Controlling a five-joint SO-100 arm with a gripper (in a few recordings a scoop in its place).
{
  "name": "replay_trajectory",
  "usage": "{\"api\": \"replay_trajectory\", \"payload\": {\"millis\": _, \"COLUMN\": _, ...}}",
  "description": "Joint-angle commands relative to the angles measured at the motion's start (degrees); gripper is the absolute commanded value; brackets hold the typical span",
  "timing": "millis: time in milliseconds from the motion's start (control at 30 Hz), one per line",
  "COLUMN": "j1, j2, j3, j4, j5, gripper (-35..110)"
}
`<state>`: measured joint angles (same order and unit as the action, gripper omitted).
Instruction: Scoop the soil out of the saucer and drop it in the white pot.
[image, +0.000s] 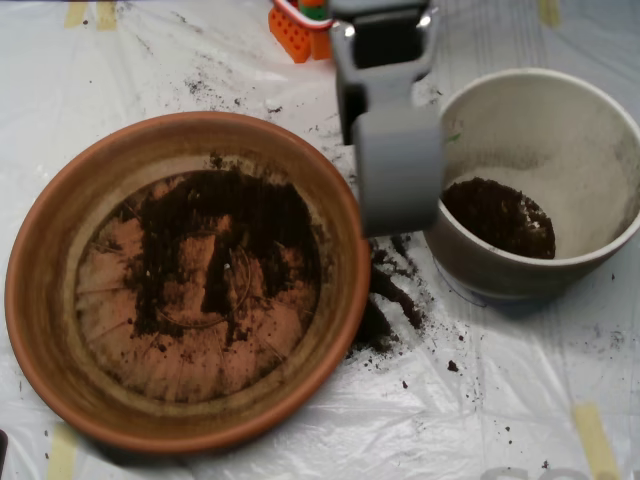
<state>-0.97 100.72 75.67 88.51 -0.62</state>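
Your claw (398, 170): grey clamshell, hanging above the gap between saucer and pot, its lower end over the pot's left rim; whether its halves are spread or pressed together cannot be told.
Your saucer (40, 300): terracotta, left of the pot, upright on the tabletop (520, 400).
Your soil (225, 235): a thin dark patch across the saucer's ridged base; a second heap in the white pot (590, 130); spilled crumbs on the plastic sheet between the two.
Orange block (292, 35): top edge, behind the claw.
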Motion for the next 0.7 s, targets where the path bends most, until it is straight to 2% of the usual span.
{"api": "replay_trajectory", "payload": {"millis": 0, "j1": 8.61, "j2": 4.83, "j3": 5.36, "j4": -3.87, "j5": -0.88, "gripper": 39}}
{"api": "replay_trajectory", "payload": {"millis": 300, "j1": 25.4, "j2": 0.09, "j3": 24.52, "j4": -18.54, "j5": -9.67, "gripper": 43}}
{"api": "replay_trajectory", "payload": {"millis": 667, "j1": 34.63, "j2": -21.62, "j3": 15.12, "j4": -21.18, "j5": -25.05, "gripper": 48}}
